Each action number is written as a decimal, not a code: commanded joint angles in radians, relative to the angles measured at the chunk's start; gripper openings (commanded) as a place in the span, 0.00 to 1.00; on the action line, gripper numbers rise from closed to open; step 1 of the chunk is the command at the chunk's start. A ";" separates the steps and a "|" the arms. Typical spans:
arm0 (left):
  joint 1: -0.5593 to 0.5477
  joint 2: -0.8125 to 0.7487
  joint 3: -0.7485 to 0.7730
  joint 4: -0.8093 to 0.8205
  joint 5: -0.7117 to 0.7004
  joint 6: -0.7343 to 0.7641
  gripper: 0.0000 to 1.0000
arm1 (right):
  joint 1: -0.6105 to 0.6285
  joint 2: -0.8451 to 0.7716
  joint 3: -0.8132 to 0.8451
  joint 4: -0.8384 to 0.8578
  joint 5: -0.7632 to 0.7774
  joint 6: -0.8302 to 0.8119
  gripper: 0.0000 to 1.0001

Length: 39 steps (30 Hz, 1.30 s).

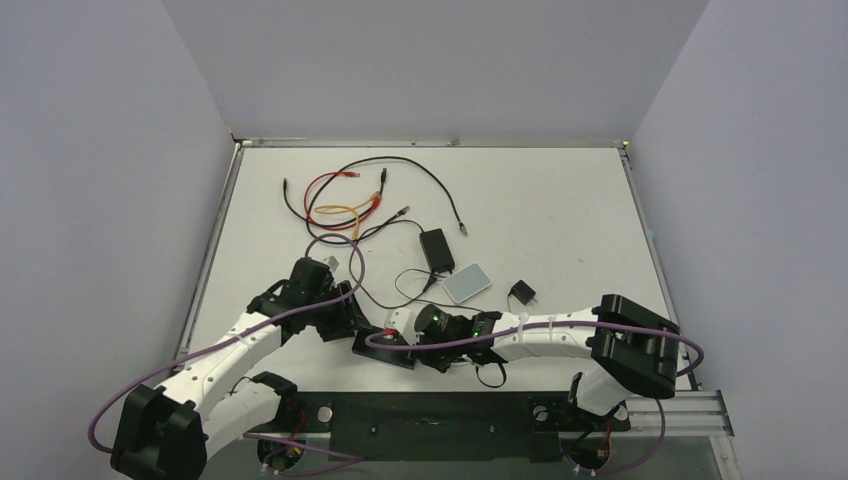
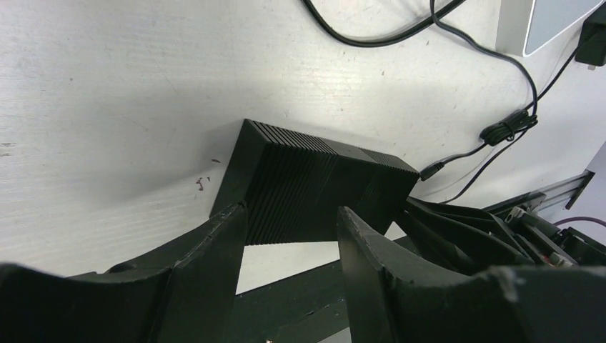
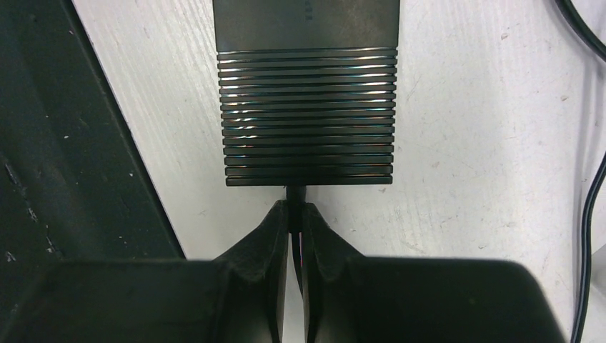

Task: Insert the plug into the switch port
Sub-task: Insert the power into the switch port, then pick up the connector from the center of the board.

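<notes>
The switch is a flat black ribbed box [image 3: 307, 114] lying near the table's front edge; it also shows in the top view [image 1: 400, 358] and in the left wrist view [image 2: 307, 189]. My right gripper [image 3: 295, 214] is shut on a thin black plug [image 3: 295, 196], whose tip meets the middle of the switch's near face. The ports themselves are hidden on that face. My left gripper [image 2: 289, 232] is open, its two fingers [image 2: 221, 250] above the box. In the top view the left gripper [image 1: 350, 318] and right gripper [image 1: 393, 336] face each other across the switch.
A tangle of black, red and orange cables [image 1: 350, 200] lies at the back. A black adapter brick [image 1: 437, 248], a light grey pad [image 1: 467, 283] and a small black wall plug [image 1: 522, 292] sit right of centre. A thin black cable [image 2: 500, 132] runs beside the switch.
</notes>
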 commanded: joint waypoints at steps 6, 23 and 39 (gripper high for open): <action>0.010 -0.023 0.097 -0.077 -0.096 -0.005 0.49 | -0.003 -0.085 0.017 -0.040 0.092 0.049 0.25; 0.020 -0.111 0.200 -0.052 -0.040 0.077 0.67 | -0.139 -0.468 0.037 -0.095 0.536 0.161 0.48; 0.025 -0.158 0.307 -0.106 -0.042 0.218 0.67 | -0.262 -0.362 0.221 -0.127 0.686 0.266 0.81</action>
